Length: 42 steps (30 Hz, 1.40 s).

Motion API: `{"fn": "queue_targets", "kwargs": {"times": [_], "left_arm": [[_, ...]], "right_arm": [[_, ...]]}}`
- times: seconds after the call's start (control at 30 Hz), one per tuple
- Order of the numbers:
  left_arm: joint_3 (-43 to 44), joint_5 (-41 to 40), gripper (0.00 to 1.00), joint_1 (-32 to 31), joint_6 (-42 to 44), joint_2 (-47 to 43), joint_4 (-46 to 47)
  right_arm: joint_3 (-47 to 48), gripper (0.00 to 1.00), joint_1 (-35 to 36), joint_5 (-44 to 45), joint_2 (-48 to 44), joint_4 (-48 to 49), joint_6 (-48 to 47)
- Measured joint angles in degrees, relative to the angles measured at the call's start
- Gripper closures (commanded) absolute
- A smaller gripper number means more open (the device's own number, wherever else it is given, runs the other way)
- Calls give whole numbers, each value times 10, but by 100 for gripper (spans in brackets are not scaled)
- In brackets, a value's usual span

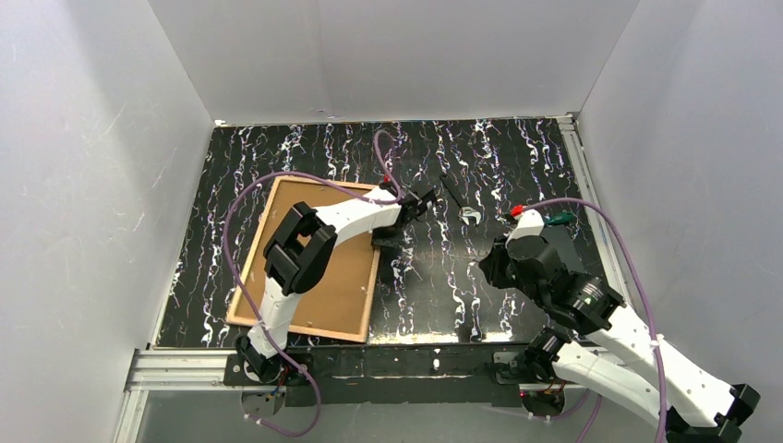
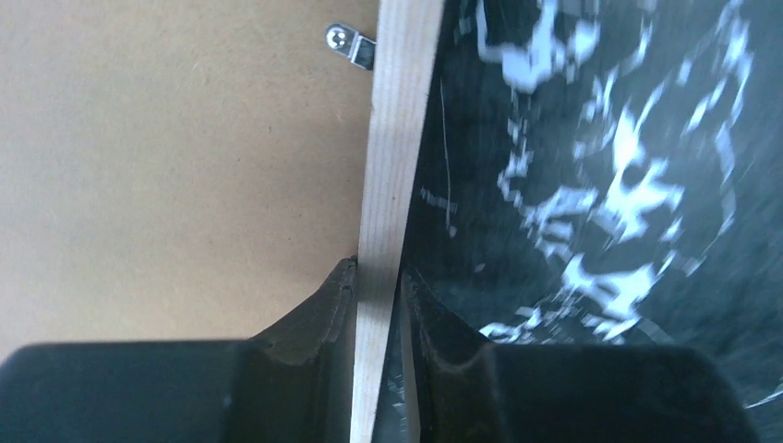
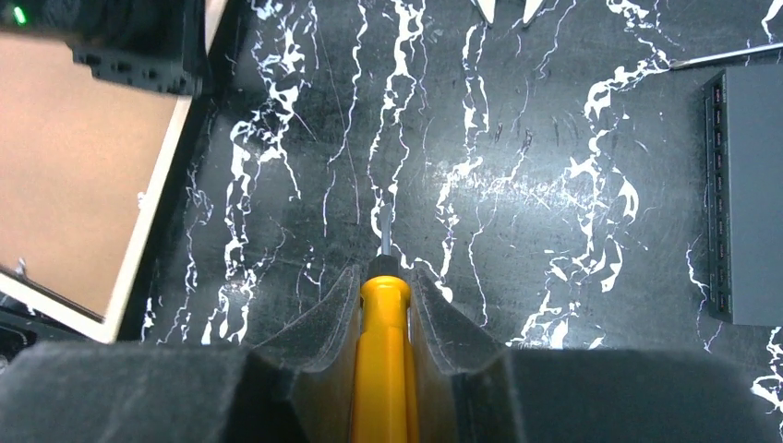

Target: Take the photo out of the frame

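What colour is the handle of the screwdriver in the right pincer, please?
The screwdriver handle is orange-yellow, seen best in the right wrist view.

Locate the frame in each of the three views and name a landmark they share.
Top external: frame lies back-up, left of centre.
Left wrist: its pale rail runs up the centre, pinched by the left gripper.
Right wrist: its rim along the left edge.
Shared: white-streaked black table.
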Motion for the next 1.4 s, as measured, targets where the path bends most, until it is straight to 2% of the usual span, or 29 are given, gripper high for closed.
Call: {"fn": "queue_targets", "kwargs": {"times": [0.17,0.27,0.3,0.4,0.43,0.57,0.63,0.73,0.83,0.97,1.1,1.2,1.4], "left_arm": [[71,21,100,34,-135,38,-24],[94,28,97,41,-168,50,-28],[103,30,88,42,-173,54,-28],[105,48,52,48,-173,55,-17],[105,58,43,51,-172,55,-13],[81,113,19,67,-144,34,28],[45,143,12,76,-123,3,48],[-13,190,10,92,-77,-72,61],[-86,226,8,111,-17,-199,74],[-196,270,3,146,47,-398,83],[-315,291,2,169,103,-565,66],[-388,309,4,170,125,-621,46],[-472,360,6,170,127,-639,24]], "right_arm": [[-2,99,0,-12,28,11,3],[-7,99,0,-20,35,17,6],[-7,99,0,-24,40,18,7],[-7,99,0,-35,61,33,7],[-7,99,0,-38,69,39,7],[-7,99,0,-49,115,62,7],[-7,99,0,-53,140,73,4],[0,99,-2,-64,189,89,-5],[33,99,-4,-72,259,91,-20],[124,99,-8,-80,380,97,-47],[240,99,-10,-90,502,96,-77],[345,99,-10,-94,597,85,-99],[558,99,-10,-102,770,60,-132]]}}
